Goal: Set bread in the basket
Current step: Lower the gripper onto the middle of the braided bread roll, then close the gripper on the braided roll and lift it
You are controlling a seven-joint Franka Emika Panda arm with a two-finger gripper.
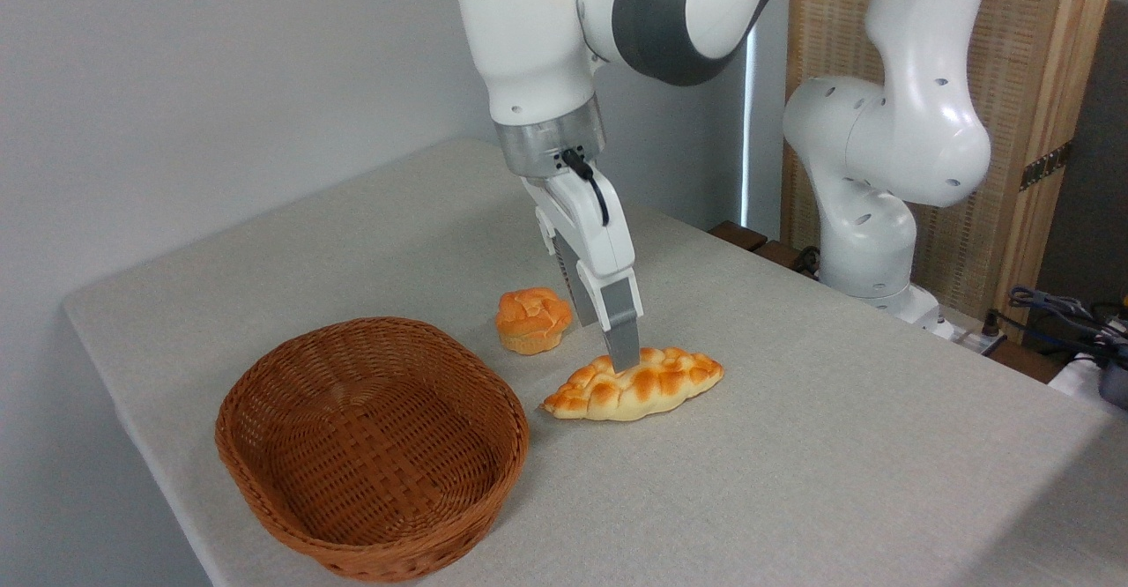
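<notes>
The bread (648, 386), a golden braided loaf with browned bumps, lies flat on the table right of the basket (264, 472). The brown oval wicker basket stands at the front left with nothing in it. My gripper (608, 346) points down over the loaf's left half, open, its two fingers apart. The nearer grey fingertip (624, 353) overlaps the loaf's upper edge; whether it touches I cannot tell. The other finger shows behind it, toward the small bun. Nothing is held.
A small round orange bun (532, 320) sits just behind the loaf, close to the gripper's far finger. The table's (837, 446) left edge runs near the basket. The arm's white base (872, 208) stands at the back right, with cables (1057, 309) beside it.
</notes>
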